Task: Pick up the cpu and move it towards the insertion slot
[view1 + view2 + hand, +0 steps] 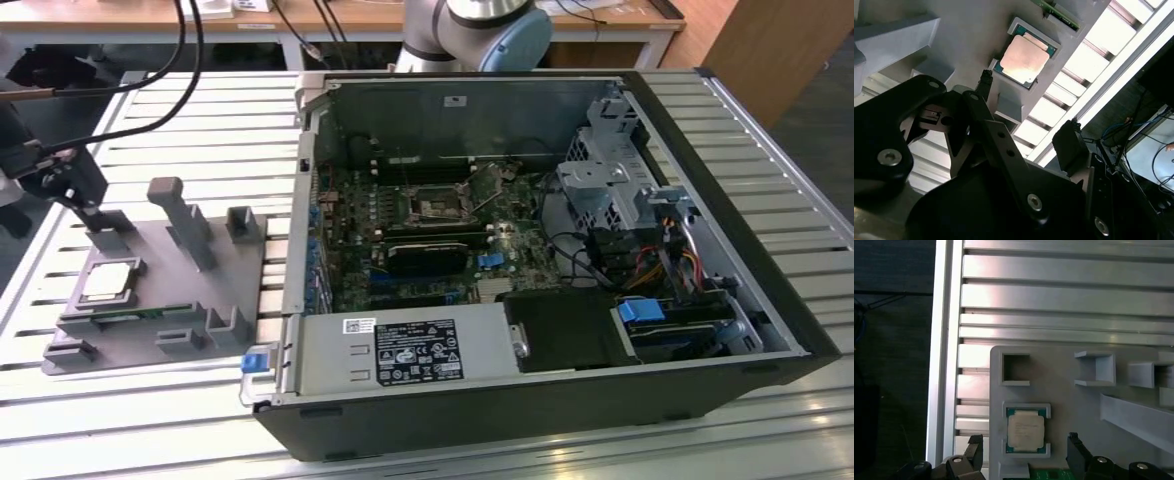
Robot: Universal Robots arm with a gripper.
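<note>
My gripper (1024, 441) hung spread wide over the cpu (1026, 432), which lay flat in its recess on the grey tray (1069, 390), well apart from the insertion slot (437, 205) inside the computer case (561, 410). I judged that a level, centred descent and a gentle pinch on opposite edges would serve best.

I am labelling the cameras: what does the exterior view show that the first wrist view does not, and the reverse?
The exterior view adds the open computer case and the insertion slot inside it. The first wrist view adds how the open tool stands: one finger at each side of the cpu, not touching it. Both share the cpu lying in the grey tray on the slatted table.
</note>
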